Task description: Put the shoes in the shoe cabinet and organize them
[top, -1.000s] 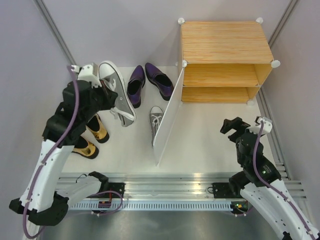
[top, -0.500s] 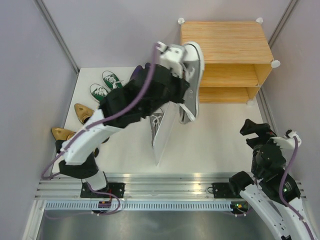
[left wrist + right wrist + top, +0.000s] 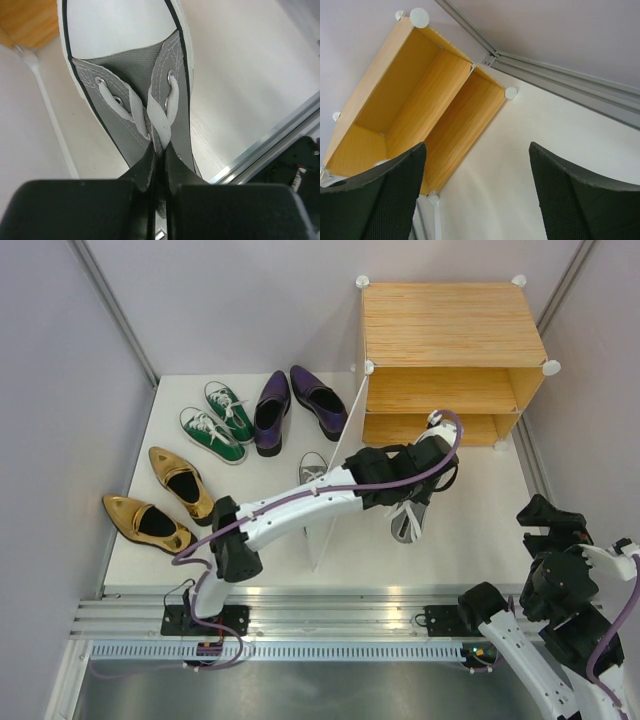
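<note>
Sneaker point(image 3: 135, 95), grey canvas: prob light, floppy. L gripper point(image 3: 159, 167) pinches tongue/laces; heel rim prob firmer hold. R gripper point(image 3: 477, 150) spread, empty.

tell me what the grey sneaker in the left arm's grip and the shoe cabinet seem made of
Held grey sneaker: upper looks like matte woven canvas, with visible stitching and metal eyelets; the smooth white toe is probably rubber. Shoe cabinet: light panels with bamboo-like grain, low sheen; solid wood or printed laminate, cannot tell. Corner connectors: likely white plastic.
</note>
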`<state>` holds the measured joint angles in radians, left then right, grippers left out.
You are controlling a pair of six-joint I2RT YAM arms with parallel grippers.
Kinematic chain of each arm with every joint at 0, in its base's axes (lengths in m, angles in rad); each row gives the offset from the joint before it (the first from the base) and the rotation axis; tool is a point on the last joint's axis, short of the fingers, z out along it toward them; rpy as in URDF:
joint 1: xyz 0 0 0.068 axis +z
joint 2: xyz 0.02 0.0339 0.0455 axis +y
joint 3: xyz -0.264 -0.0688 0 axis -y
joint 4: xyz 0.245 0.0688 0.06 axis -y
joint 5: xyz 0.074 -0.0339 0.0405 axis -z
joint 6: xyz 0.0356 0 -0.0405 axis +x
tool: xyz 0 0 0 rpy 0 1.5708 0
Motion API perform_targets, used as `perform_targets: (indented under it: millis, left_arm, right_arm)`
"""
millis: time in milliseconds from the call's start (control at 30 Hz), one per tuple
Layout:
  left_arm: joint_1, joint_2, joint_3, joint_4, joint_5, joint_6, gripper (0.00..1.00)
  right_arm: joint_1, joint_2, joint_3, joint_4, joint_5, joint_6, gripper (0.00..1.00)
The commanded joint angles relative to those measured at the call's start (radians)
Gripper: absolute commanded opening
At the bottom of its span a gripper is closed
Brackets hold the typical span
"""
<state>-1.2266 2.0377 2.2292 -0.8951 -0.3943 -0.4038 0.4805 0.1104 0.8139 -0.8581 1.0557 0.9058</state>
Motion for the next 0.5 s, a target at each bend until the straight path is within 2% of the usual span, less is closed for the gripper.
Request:
perform_targets:
  millis: [0,200,233,267,333,433,467]
  left_arm:
    - [0.035,0.068,-0.011,0.104,0.076,-0.084,0.02]
    - [0.134,0.199,-0.005,0.125,0.178,-0.150,0.04]
    - [0.159,0.229,0.004,0.127,0.196,-0.156,0.28]
    - [0.171,0.243,0.010,0.127,0.210,-0.167,0.40]
    - [0.194,0.254,0.017,0.127,0.219,-0.167,0.55]
    - [0.213,0.247,0.014,0.128,0.219,-0.152,0.68]
    - [0.213,0.225,0.009,0.127,0.230,-0.141,0.70]
  right_arm:
    - [0.003,0.011,0.004,-0.036,0.029,0.022,0.87]
    - [0.004,0.014,-0.033,-0.029,-0.008,0.030,0.87]
    - [0.003,0.023,-0.051,-0.013,-0.016,0.028,0.88]
    - [0.003,0.028,-0.061,-0.001,-0.025,0.006,0.88]
    - [0.004,0.047,-0.088,0.024,-0.052,0.004,0.89]
    - [0.003,0.069,-0.114,0.053,-0.094,0.005,0.90]
    - [0.003,0.072,-0.117,0.059,-0.103,0.005,0.90]
